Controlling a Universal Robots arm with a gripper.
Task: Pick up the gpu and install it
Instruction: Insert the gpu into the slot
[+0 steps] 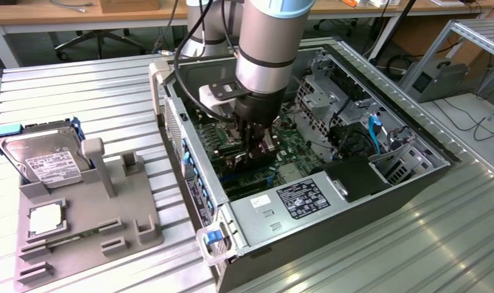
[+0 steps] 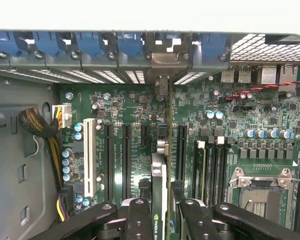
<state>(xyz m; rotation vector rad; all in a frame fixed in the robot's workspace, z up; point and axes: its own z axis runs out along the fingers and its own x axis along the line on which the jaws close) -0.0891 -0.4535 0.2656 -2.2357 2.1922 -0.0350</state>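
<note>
Over the ribbed metal table (image 1: 83, 91), the hand (image 2: 160, 207) pinches the gpu (image 2: 159, 200) inside the computer case (image 1: 344, 226).

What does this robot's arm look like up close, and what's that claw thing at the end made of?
The arm is a thick silvery-grey tube with a light blue cap at a joint near the top. Lower down it turns black, with a pale grey block fixed to its side. Black cables loop alongside it. The claw is black, built of jointed bars dotted with round bolts, ending in two narrow fingers.
</note>
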